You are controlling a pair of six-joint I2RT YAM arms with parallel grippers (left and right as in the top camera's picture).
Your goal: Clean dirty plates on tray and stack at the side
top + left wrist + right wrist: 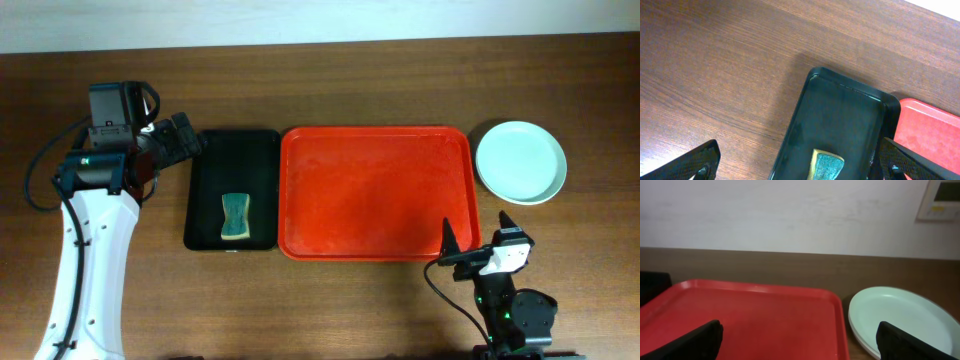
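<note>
The red tray (375,190) lies in the middle of the table with nothing on it; it also fills the lower left of the right wrist view (755,315). A pale blue-green plate (521,162) sits on the wood just right of the tray, its face clean. In the right wrist view this plate (900,315) shows a second rim under it. My right gripper (478,235) hovers open at the tray's near right corner (800,327), holding nothing. My left gripper (182,138) is open and empty above the black tray's far left corner (800,150).
A narrower black tray (232,190) lies left of the red one, with a teal and yellow sponge (235,217) near its front end; the sponge (827,167) shows between my left fingers. Bare wood surrounds both trays. A wall rises behind the table.
</note>
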